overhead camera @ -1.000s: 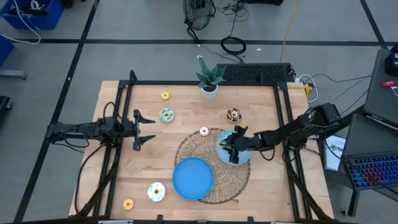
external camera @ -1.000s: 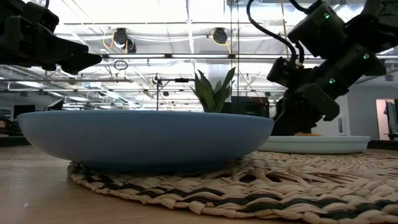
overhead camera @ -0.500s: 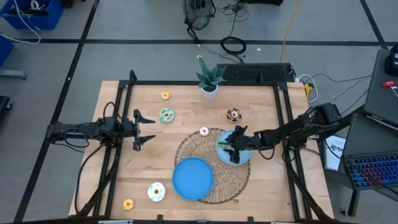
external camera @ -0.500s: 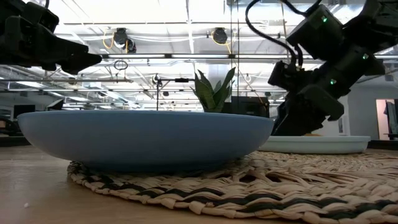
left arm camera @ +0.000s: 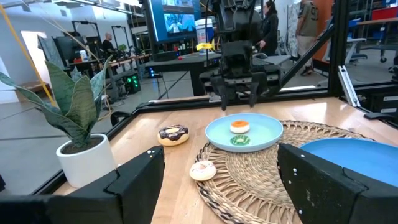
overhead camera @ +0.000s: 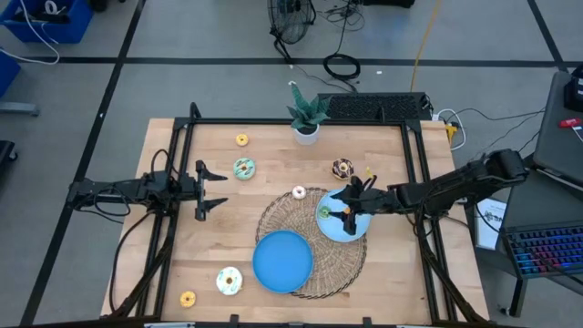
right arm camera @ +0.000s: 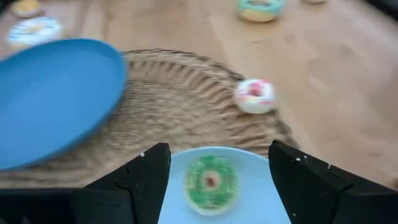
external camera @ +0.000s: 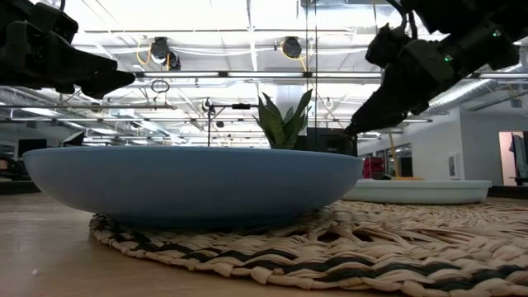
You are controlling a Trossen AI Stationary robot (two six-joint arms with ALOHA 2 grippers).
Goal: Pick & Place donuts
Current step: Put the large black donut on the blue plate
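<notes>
The right end effector [overhead camera: 350,204] hangs above the pale blue round plate [overhead camera: 357,229], fingers spread wide and empty. A small green-iced ring donut [right arm camera: 211,181] lies on that plate beside an orange-iced one [left arm camera: 239,126]. The left end effector [overhead camera: 211,190] waits open near the surface's left edge.

Eight small ring donuts counted: yellow [overhead camera: 241,139], teal [overhead camera: 243,169], chocolate-brown [overhead camera: 342,168], pink-and-cream [overhead camera: 299,192], green [overhead camera: 325,212], orange [left arm camera: 240,127], cream-and-teal [overhead camera: 229,280], yellow-orange [overhead camera: 188,298]. Two round blue plates: darker [overhead camera: 282,261], paler [overhead camera: 346,230]. One round woven mat [overhead camera: 278,214], one potted plant [overhead camera: 306,116], two black grippers: left [overhead camera: 219,189], right [overhead camera: 349,200].

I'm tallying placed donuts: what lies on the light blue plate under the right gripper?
On the light blue plate lie a green donut and an orange-topped donut. The open right gripper above covers part of it in the high view, but the left wrist view shows the whole plate.
</notes>
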